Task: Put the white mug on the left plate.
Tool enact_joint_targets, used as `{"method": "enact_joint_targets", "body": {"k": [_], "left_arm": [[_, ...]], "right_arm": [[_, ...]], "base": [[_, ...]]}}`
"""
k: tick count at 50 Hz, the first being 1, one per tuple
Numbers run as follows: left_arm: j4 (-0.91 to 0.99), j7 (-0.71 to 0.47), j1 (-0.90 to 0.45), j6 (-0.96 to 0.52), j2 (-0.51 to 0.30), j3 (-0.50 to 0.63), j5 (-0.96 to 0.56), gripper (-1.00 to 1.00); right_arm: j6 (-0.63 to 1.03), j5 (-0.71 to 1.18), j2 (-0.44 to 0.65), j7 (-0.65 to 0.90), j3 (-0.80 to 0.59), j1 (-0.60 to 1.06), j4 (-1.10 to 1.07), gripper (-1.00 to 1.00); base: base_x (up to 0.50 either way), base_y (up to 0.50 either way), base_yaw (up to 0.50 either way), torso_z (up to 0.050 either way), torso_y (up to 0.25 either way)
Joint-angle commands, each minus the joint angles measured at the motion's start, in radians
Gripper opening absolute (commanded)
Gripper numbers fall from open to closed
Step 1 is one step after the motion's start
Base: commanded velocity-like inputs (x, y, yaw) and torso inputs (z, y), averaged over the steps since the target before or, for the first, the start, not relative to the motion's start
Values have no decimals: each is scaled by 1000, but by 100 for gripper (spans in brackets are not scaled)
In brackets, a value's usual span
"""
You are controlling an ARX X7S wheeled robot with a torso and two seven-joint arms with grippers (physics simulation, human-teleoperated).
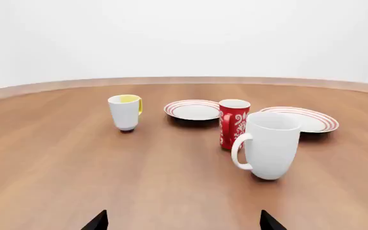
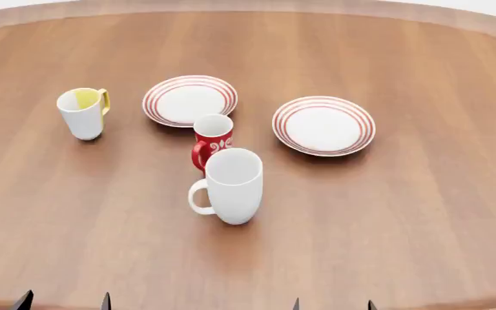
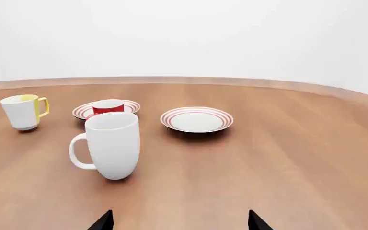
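The tall all-white mug (image 2: 232, 185) stands upright near the middle of the wooden table, its loop handle pointing left; it also shows as the white mug (image 1: 270, 143) and the white mug (image 3: 110, 145). The left plate (image 2: 189, 100), white with red rings, lies behind it, beyond the red mug. My left gripper (image 2: 64, 301) and right gripper (image 2: 332, 304) show only as black fingertips at the near table edge. Both stand open and empty, well short of the mug. The left gripper (image 1: 182, 221) and right gripper (image 3: 178, 221) have wide gaps between their tips.
A small red patterned mug (image 2: 212, 140) stands right behind the white mug, almost touching it. A white mug with yellow inside (image 2: 83, 113) sits at the left. A second ringed plate (image 2: 324, 125) lies at the right. The round table's far rim (image 2: 248, 6) curves behind.
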Motion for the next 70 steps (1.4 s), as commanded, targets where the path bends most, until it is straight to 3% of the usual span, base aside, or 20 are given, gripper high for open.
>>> {"method": "enact_joint_targets", "body": {"k": [1, 13, 27, 35, 42, 50, 70], "left_arm": [[-13, -20, 4, 16, -19, 22, -1, 100], [76, -83, 65, 11, -54, 60, 17, 100], [429, -91, 148, -56, -89, 81, -14, 100], [742, -103, 179, -193, -103, 64, -74, 100], [925, -118, 186, -277, -127, 45, -112, 100], [937, -136, 176, -294, -135, 41, -124, 100], [932, -154, 184, -274, -159, 66, -137, 100]], "right_arm": [[11, -16, 16, 37, -28, -7, -13, 100], [118, 18, 41, 90, -73, -15, -109, 100], [309, 0, 74, 140, -111, -4, -506, 100], [520, -54, 97, 168, -137, 32, -801, 100], [587, -112, 119, 189, -182, 58, -896, 100], [585, -103, 132, 195, -193, 65, -911, 100], [586, -63, 155, 216, -189, 63, -925, 100]], "base": [[0, 0, 0, 0, 0], [0, 0, 0, 0, 0], [0, 0, 0, 0, 0], [0, 0, 0, 0, 0], [0, 0, 0, 0, 0], [2, 0, 0, 0, 0], [495, 0, 0, 0, 0]]}}
